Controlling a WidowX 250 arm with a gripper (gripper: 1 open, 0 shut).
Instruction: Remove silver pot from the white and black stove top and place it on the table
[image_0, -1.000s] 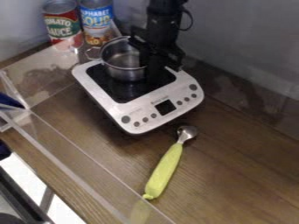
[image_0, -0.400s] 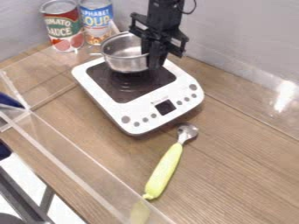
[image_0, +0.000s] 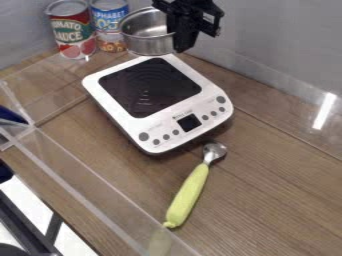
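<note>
The silver pot (image_0: 148, 36) hangs in the air above the far edge of the stove top (image_0: 158, 98), lifted clear of its black square surface. My gripper (image_0: 175, 36) is shut on the pot's right rim, coming down from the top of the view. The burner's ring marks are fully exposed. The white body of the stove, with its button panel and display, rests on the brown wood-grain table (image_0: 267, 170).
Two labelled tin cans (image_0: 88, 26) stand at the back left, just behind the lifted pot. A yellow-handled scoop (image_0: 194, 190) lies in front of the stove. A clear plastic rail (image_0: 80, 175) runs along the table's front left edge. A grey wall closes off the back.
The pot has risen off the burner with my gripper, moving up and toward the back. The black top now lies bare.
</note>
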